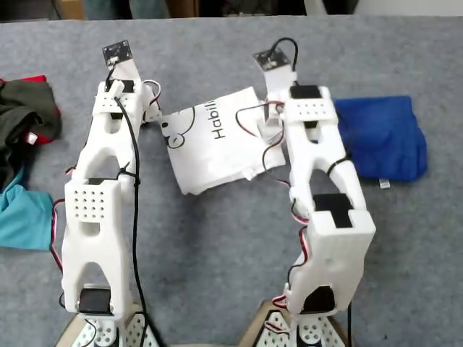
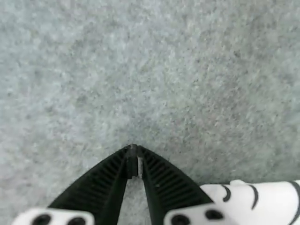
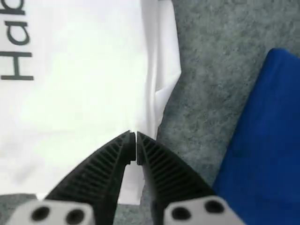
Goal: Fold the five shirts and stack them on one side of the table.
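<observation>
Blue shirt (image 1: 380,137) lies folded at right; white shirt (image 1: 217,144), partly folded, lies centre. Unfolded heap (image 1: 25,123) at left edge — most of the task remains. Left fingers (image 2: 105,183) together over bare surface (image 2: 140,70); right fingers (image 3: 101,168) together above the white shirt's edge.

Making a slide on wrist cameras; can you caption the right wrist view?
Shut right pincer above the edge of the white shirt, blue shirt beside it on grey table.

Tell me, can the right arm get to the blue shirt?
Probably yes. The blue shirt lies just beside the right hand, with only bare table between them and nothing on top of it.
</observation>
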